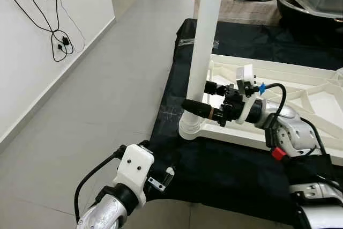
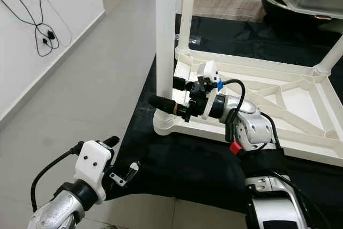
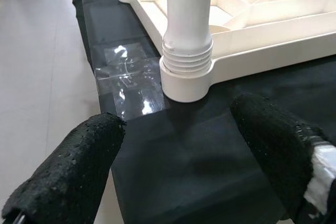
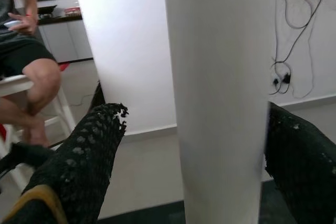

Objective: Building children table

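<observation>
Straddling one leg (image 2: 164, 41), right pincer (image 2: 169, 94)

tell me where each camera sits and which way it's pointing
Left eye view: on the head, looking down at the upturned white plastic table on black cloth; both arms show.
Right eye view: same head, same scene; the right gripper straddles the near white cylindrical leg.
Left wrist view: along the open left gripper, facing that leg's threaded socket.
Right wrist view: along the right fingers either side of the leg; a seated person behind.
All four share that leg.
</observation>
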Controlling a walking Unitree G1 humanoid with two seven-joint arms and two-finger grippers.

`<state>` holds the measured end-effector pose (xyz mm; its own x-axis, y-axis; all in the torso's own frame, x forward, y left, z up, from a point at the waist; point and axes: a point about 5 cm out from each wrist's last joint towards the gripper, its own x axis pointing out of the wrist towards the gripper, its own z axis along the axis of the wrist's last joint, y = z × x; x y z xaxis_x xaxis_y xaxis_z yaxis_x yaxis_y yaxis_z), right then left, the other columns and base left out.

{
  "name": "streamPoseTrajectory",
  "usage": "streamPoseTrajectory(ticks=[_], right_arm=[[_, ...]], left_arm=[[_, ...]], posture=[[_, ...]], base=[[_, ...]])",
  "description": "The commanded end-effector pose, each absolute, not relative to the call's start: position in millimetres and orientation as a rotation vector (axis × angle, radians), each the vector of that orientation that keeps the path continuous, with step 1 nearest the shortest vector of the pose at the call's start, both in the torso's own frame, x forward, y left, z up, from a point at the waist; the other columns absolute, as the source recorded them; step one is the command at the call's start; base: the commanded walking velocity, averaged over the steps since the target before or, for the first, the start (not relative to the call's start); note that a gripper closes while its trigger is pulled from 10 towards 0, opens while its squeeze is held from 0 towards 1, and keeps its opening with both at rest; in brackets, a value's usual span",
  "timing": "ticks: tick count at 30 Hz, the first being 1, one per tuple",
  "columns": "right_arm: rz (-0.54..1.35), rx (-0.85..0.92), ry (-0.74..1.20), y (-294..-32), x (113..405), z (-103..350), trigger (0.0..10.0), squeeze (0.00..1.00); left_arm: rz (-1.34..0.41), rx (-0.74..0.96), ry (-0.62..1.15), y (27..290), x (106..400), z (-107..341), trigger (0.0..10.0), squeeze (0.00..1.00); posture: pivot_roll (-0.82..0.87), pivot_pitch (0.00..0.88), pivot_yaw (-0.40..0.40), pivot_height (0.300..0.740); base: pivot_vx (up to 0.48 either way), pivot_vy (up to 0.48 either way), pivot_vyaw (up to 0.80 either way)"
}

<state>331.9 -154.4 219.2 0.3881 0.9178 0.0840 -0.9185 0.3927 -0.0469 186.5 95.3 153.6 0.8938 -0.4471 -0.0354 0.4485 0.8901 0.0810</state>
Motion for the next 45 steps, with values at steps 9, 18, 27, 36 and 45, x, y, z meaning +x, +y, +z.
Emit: streamPoseTrajectory(ticks=[9, 18, 27, 36, 45], right_arm=[[1.029, -0.015, -0.146, -137, 346, 223, 10.0, 0.0], [1.023, -0.017, -0.138, -134, 346, 219, 1.1, 0.0], [1.009, -0.025, -0.14, -130, 340, 214, 0.0, 0.0], [0.651, -0.049, -0.114, -148, 345, 205, 0.0, 0.0], [-0.365, -0.058, 0.051, -207, 331, 177, 0.0, 0.0]], left_arm=[[-0.47, 0.11, 0.015, 93, 185, 153, 10.0, 0.0], [-0.46, 0.118, 0.01, 94, 185, 153, 10.0, 0.0], [-0.449, 0.127, 0.007, 95, 187, 153, 10.0, 0.0], [-0.422, 0.14, -0.009, 100, 192, 155, 10.0, 0.0], [-0.418, 0.152, -0.02, 102, 197, 156, 10.0, 0.0]], posture=[[0.15, 0.115, -0.049, 0.74], [0.15, 0.118, -0.052, 0.74], [0.14, 0.122, -0.05, 0.74], [0.13, 0.126, -0.044, 0.74], [0.12, 0.127, -0.043, 0.74]], base=[[0.0, 0.0, 0.0], [0.0, 0.0, 0.0], [0.0, 0.0, 0.0], [0.0, 0.0, 0.0], [0.0, 0.0, 0.0]])
